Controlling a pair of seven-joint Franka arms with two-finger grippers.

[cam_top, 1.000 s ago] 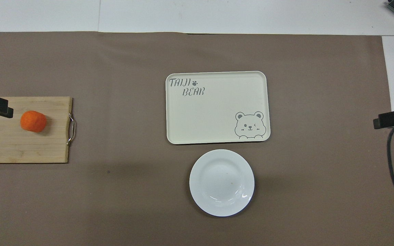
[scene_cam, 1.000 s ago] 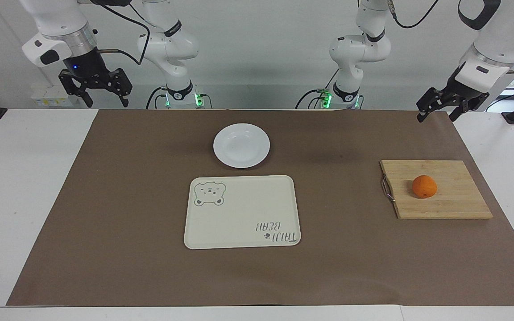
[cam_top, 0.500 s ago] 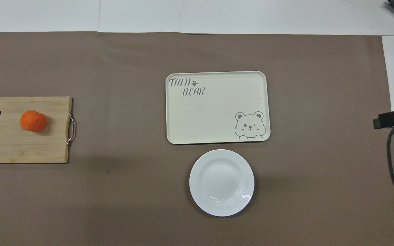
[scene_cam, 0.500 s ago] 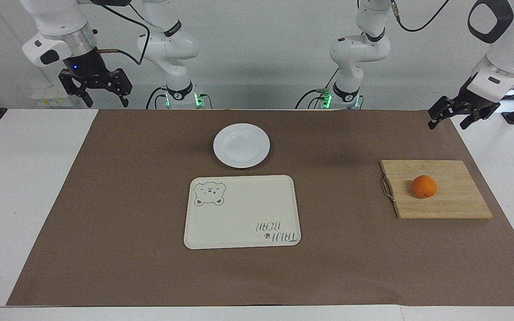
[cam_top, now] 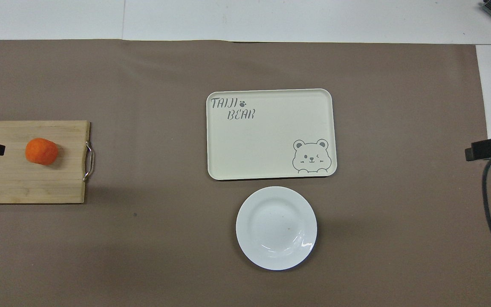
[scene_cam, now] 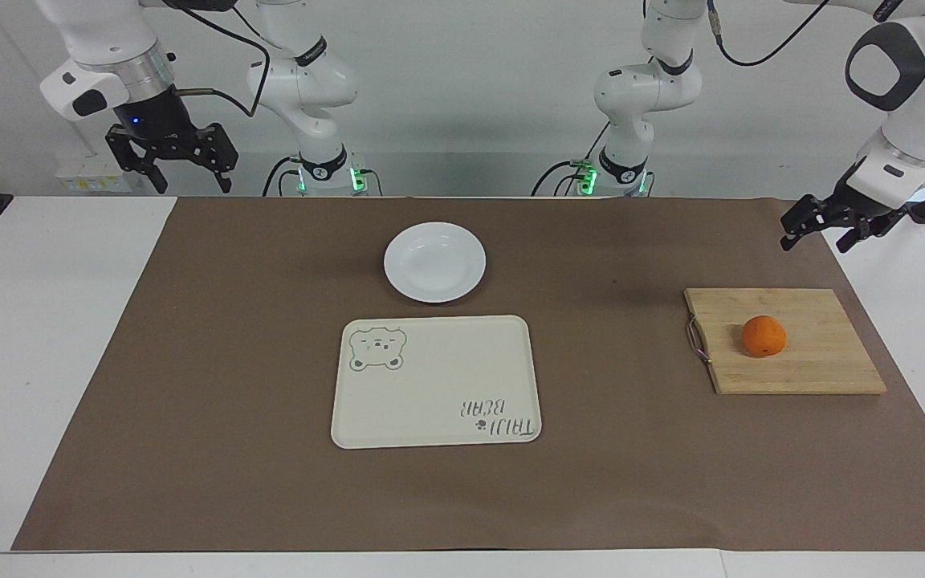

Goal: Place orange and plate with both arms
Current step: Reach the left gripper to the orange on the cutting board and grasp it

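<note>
Orange fruit first: the orange [scene_cam: 764,335] sits on a wooden cutting board [scene_cam: 816,369] toward the left arm's end of the table, nothing touching it. Well apart from it, mid-table, the white plate [scene_cam: 434,262] lies on the brown mat [scene_cam: 189,361], just beside the cream bear tray [scene_cam: 430,385] and nearer to the robots than it. Out at the edges now: the left gripper [scene_cam: 825,222] hangs in the air over the board, fingers spread apart, holding nothing. The right gripper [scene_cam: 171,163] hovers high above the table's edge at its own end, fingers also apart and empty.
</note>
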